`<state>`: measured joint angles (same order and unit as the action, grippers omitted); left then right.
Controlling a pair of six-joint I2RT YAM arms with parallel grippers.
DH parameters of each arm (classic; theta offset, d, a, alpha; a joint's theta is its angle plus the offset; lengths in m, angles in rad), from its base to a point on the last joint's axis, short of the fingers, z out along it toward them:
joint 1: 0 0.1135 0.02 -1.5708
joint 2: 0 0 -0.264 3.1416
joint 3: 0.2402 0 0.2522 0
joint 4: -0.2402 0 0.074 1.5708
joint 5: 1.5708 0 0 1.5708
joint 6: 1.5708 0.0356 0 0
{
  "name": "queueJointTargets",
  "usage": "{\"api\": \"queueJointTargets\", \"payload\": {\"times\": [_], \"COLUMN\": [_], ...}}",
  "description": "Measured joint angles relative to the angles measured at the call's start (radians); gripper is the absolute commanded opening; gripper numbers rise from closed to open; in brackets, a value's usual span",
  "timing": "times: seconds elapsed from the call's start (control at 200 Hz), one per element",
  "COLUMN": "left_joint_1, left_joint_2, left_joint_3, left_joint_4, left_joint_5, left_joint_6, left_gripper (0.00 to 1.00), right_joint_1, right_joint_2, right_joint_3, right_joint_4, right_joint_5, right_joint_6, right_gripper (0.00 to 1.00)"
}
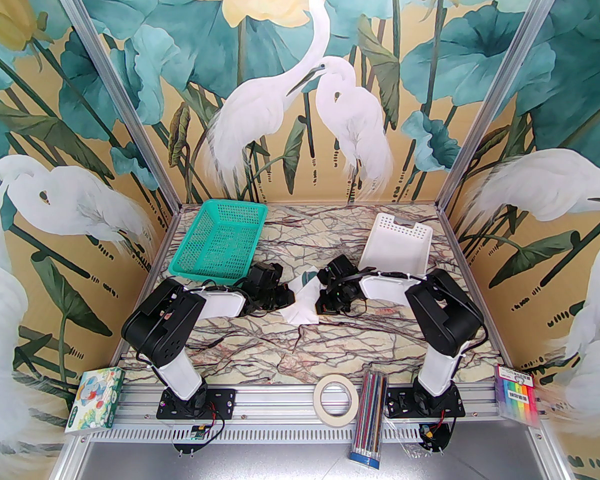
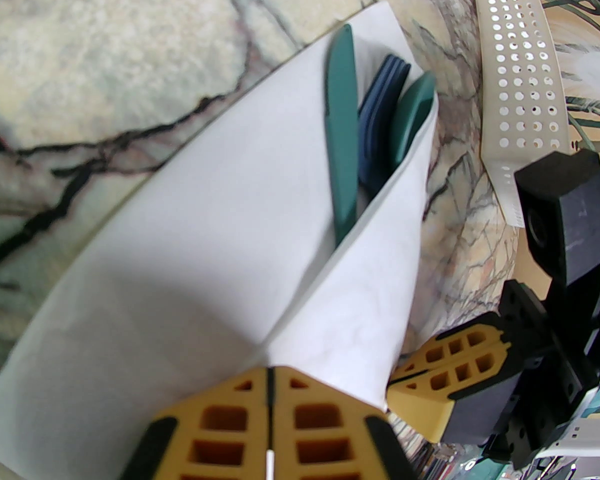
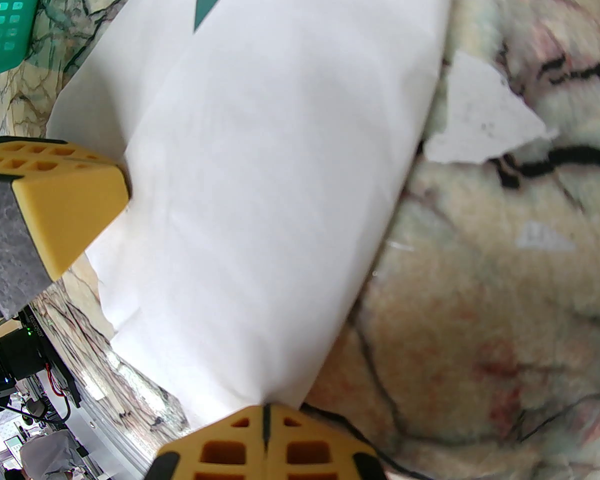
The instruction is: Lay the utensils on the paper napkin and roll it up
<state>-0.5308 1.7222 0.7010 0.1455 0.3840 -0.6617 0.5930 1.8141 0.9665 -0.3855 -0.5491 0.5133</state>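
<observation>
Paper napkin (image 2: 180, 248): plain white. Utensils (image 2: 342, 133): dark green, one dark blue. Table (image 1: 330, 348): cream marble with dark veins. Far-left basket (image 1: 220, 240): teal mesh. Far-right basket (image 1: 397, 243): white, perforated. Walls (image 1: 280, 108): heron-and-lotus print.

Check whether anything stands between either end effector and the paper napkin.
Nothing visible does. The left end effector and right end effector are closed on the paper napkin, utensils tucked inside its fold.

1. Bright, even light from overhead; the top view is crisp, shadows faint beneath the arms (image 1: 172, 318).
2. Left wrist view: soft grey shadow across the paper napkin (image 2: 145, 268), marble table (image 2: 80, 68) blurred, edges bowed.
3. Right wrist view: table smeared, out of focus.
</observation>
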Motion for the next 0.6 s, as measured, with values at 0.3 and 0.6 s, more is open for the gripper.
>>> {"api": "queueJointTargets", "payload": {"times": [0.3,0.6], "left_joint_1": [0.000,0.000], "left_joint_2": [0.000,0.000], "left_joint_3": [0.000,0.000], "left_joint_4": [0.000,0.000], "left_joint_5": [-0.001,-0.001], "left_joint_6": [0.000,0.000], "left_gripper": [0.08,0.08], "right_joint_1": [0.002,0.063], "right_joint_2": [-0.038,-0.036], "right_joint_3": [-0.003,-0.003], "right_joint_4": [-0.024,-0.005], "right_joint_5": [-0.006,-0.039], "right_joint_6": [0.003,0.032], "right_gripper": [0.06,0.06]}}
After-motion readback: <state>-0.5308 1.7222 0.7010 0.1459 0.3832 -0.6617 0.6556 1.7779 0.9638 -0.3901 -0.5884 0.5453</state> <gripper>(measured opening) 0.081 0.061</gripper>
